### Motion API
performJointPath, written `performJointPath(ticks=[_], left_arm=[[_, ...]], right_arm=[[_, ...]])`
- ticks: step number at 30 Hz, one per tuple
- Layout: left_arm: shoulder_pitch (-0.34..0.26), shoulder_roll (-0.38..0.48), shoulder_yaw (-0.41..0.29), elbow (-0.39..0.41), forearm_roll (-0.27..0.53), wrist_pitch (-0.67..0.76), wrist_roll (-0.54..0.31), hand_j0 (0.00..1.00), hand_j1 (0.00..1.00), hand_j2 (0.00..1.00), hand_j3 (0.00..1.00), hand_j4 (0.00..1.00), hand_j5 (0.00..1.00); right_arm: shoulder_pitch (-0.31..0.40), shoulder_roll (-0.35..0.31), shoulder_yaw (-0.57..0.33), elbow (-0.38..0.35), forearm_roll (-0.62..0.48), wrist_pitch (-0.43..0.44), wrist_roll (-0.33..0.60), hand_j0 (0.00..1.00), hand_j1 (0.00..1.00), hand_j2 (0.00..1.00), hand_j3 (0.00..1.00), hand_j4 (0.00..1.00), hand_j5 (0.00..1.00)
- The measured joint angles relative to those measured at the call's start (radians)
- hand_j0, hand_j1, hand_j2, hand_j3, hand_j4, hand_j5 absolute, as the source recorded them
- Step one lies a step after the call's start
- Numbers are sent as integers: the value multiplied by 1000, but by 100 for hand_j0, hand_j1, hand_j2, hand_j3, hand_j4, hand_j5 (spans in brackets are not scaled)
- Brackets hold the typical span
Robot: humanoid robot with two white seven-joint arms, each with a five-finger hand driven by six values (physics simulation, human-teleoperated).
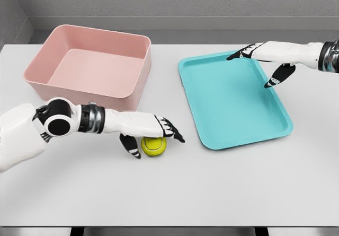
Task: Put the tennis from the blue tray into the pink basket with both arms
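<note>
Head view: A yellow-green tennis ball [154, 146] sits on the white table [222, 193], near the middle of the scene, between the pink basket [90, 66] at the far left and the blue tray [233, 101] to the right. The ball lies outside both containers, just in front of the basket's near right corner. The robot's left hand [151, 132] reaches in from the left and covers the ball from above, its dark-tipped fingers [175, 135] stretched over the top and the thumb down beside the ball's left side; whether it actually grips the ball cannot be told. The right hand [265, 61] hangs over the tray's far right corner, fingers loosely spread, thumb pointing down, holding nothing.
</note>
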Motion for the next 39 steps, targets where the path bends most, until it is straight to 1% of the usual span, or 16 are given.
performJointPath(ticks=[2, 3, 4, 6, 9, 11, 16, 24, 31, 39], left_arm=[[0, -2, 0, 0, 0, 0, 0, 100, 100, 100, 100, 100, 100], [2, -3, 0, 0, 0, 0, 0, 97, 97, 97, 97, 97, 97], [2, -4, 0, 0, 0, 0, 0, 86, 86, 86, 86, 86, 86], [2, -5, 0, 0, 0, 0, 0, 70, 70, 70, 70, 70, 70], [2, -5, 1, 0, 1, -1, 0, 58, 58, 58, 58, 58, 58], [3, -5, 1, 0, 3, -1, 0, 54, 54, 54, 54, 54, 54], [2, -4, 1, 1, 4, -2, 0, 48, 48, 48, 48, 48, 48], [2, -2, 11, -7, 9, -1, 0, 47, 47, 47, 47, 47, 47], [-2, 9, 32, -66, 18, 0, 0, 46, 46, 46, 46, 46, 46], [-23, 12, 51, -80, 29, 1, 0, 46, 46, 46, 46, 46, 46]], right_arm=[[0, 0, 0, 0, 0, 0, 0, 100, 100, 100, 100, 100, 100], [0, 0, 0, 0, 0, 0, 0, 100, 100, 100, 100, 100, 100], [0, 0, 0, 0, 0, 0, 0, 100, 100, 100, 100, 100, 100], [0, 0, 0, 0, 0, 0, 0, 100, 100, 100, 100, 100, 100], [0, -1, 0, 0, 0, 0, 0, 100, 100, 100, 100, 100, 100], [0, -1, 0, 0, 0, 0, 0, 100, 100, 100, 100, 100, 100], [0, -1, 0, 0, 0, 0, 0, 100, 100, 100, 100, 100, 100], [0, -2, 0, 0, 0, 0, 0, 100, 100, 100, 100, 100, 100], [0, -2, 0, 0, 0, 0, 0, 100, 100, 100, 100, 100, 100], [0, -4, 0, 0, 1, 0, 0, 100, 100, 100, 100, 100, 100]])
